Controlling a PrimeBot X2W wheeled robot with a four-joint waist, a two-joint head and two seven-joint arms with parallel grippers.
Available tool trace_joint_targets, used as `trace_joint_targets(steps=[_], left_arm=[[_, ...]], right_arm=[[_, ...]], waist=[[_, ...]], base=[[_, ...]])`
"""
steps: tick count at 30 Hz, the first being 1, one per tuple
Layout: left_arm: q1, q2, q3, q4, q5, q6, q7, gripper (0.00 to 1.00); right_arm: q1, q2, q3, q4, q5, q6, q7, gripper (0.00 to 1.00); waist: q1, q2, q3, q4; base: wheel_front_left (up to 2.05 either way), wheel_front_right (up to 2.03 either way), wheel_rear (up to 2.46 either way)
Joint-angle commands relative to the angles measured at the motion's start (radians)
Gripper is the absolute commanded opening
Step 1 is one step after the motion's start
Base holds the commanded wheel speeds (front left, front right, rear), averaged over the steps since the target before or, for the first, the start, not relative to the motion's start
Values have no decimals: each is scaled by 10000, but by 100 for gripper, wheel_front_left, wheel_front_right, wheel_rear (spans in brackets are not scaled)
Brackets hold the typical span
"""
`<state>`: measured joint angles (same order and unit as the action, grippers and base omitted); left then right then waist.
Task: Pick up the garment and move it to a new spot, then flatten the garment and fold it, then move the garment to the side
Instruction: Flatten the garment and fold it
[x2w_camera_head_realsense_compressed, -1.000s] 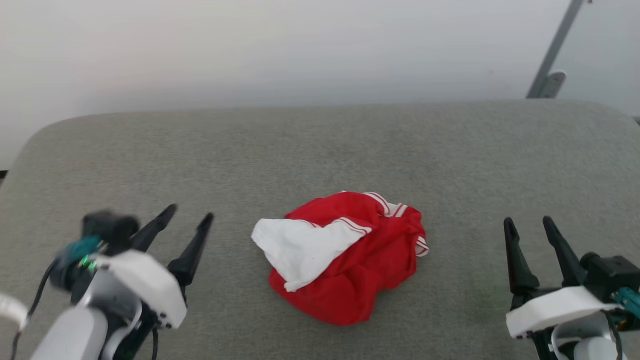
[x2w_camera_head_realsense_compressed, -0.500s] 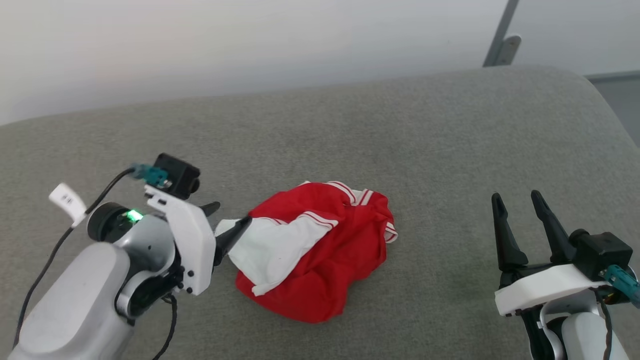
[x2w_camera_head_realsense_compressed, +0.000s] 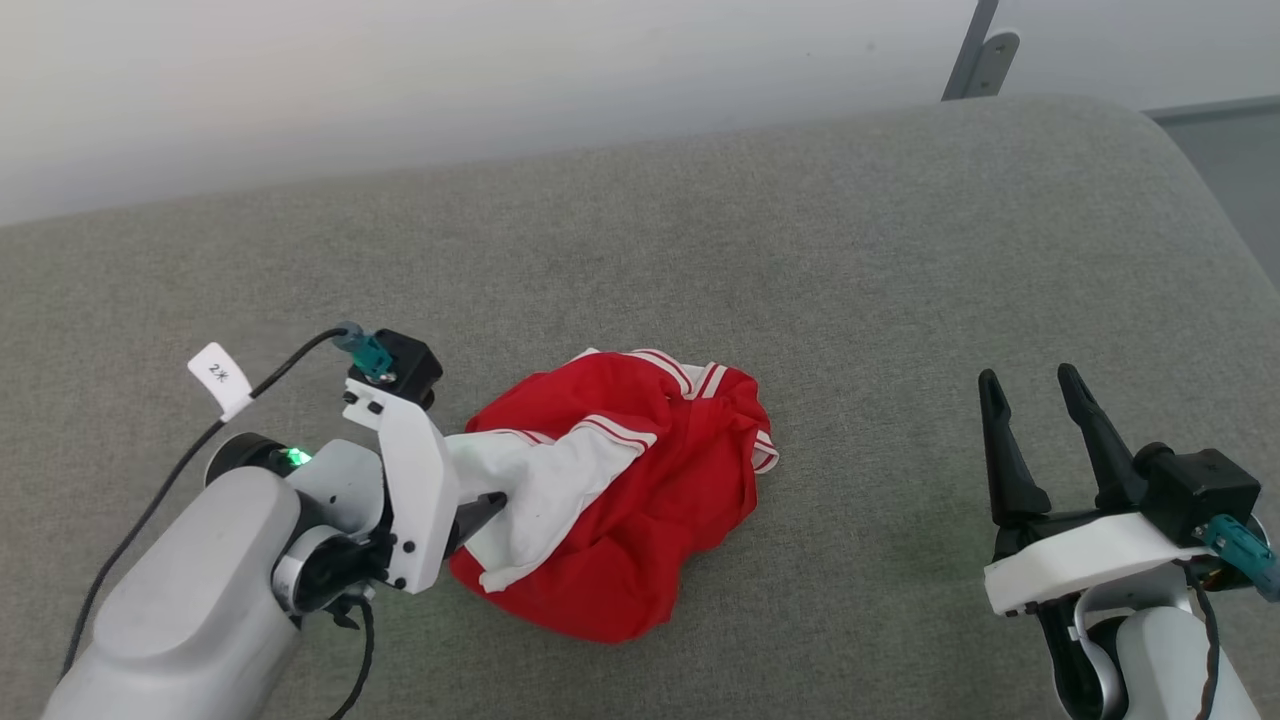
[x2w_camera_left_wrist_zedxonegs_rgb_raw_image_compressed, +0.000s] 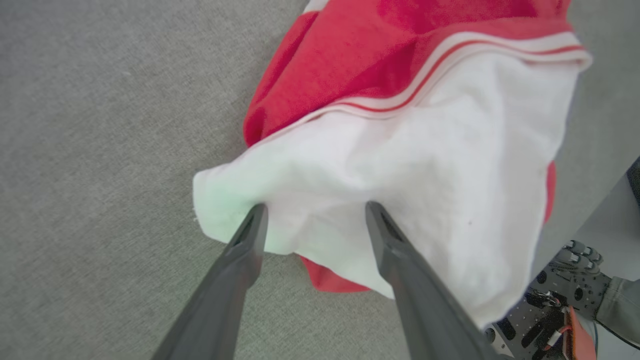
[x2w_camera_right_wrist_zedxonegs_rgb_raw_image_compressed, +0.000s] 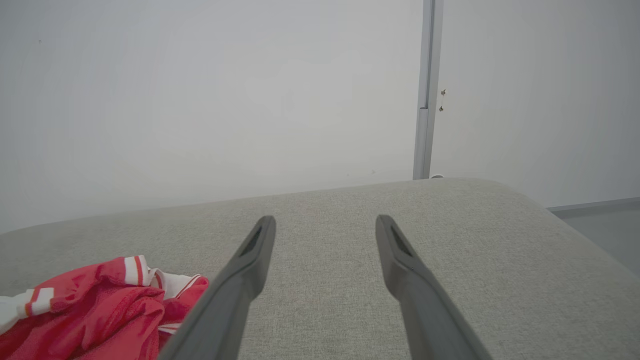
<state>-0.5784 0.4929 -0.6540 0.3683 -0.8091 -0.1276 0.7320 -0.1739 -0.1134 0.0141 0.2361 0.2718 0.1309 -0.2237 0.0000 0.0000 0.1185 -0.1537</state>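
The garment (x2w_camera_head_realsense_compressed: 640, 530) lies crumpled on the grey padded surface (x2w_camera_head_realsense_compressed: 800, 250): red cloth with a white sleeve and striped bands on top. My left gripper (x2w_camera_head_realsense_compressed: 476, 472) is at its left edge, open. Its fingers straddle the white sleeve, and the white wrist mount hides the upper one. In the left wrist view the gripper (x2w_camera_left_wrist_zedxonegs_rgb_raw_image_compressed: 315, 210) stands open with both fingertips (x2w_camera_left_wrist_zedxonegs_rgb_raw_image_compressed: 256, 216) against the sleeve of the garment (x2w_camera_left_wrist_zedxonegs_rgb_raw_image_compressed: 410, 150). My right gripper (x2w_camera_head_realsense_compressed: 1028, 376) hovers open and empty far to the right. In the right wrist view the gripper (x2w_camera_right_wrist_zedxonegs_rgb_raw_image_compressed: 325, 220) faces the wall, with the garment (x2w_camera_right_wrist_zedxonegs_rgb_raw_image_compressed: 100, 310) at the lower left.
The padded surface ends in a rounded corner at the right (x2w_camera_head_realsense_compressed: 1190, 180), with floor beyond it. A grey metal post (x2w_camera_head_realsense_compressed: 975, 55) stands against the white wall behind. Parts of the robot's base (x2w_camera_left_wrist_zedxonegs_rgb_raw_image_compressed: 565, 300) show at the left wrist view's lower right.
The head camera has swung, shifting the scene left. My left arm has reached across to the garment and set its open fingers on the white sleeve. The right gripper holds its pose.
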Motion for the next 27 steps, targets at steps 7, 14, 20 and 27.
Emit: trace_joint_targets(steps=[7,14,20,27], left_arm=[[-493,-208,-374,583,-210,-29,-18,0],[-823,-83,-635,531,-675,-29,-137,0],[-978,64,-547,457,-945,-29,-303,0],[-1078,175,-380,326,-1035,139,-308,0]], right_arm=[[-169,53,-25,84,-88,-3,-124,100],[-140,86,-106,124,-180,-3,-171,100],[-97,105,-181,145,-195,-3,-185,100],[-93,94,-202,188,-229,-3,-220,100]], waist=[[0,0,142,21],[0,0,147,143],[0,0,119,280],[0,0,77,437]], base=[[0,0,0],[0,0,0],[0,0,0],[0,0,0]])
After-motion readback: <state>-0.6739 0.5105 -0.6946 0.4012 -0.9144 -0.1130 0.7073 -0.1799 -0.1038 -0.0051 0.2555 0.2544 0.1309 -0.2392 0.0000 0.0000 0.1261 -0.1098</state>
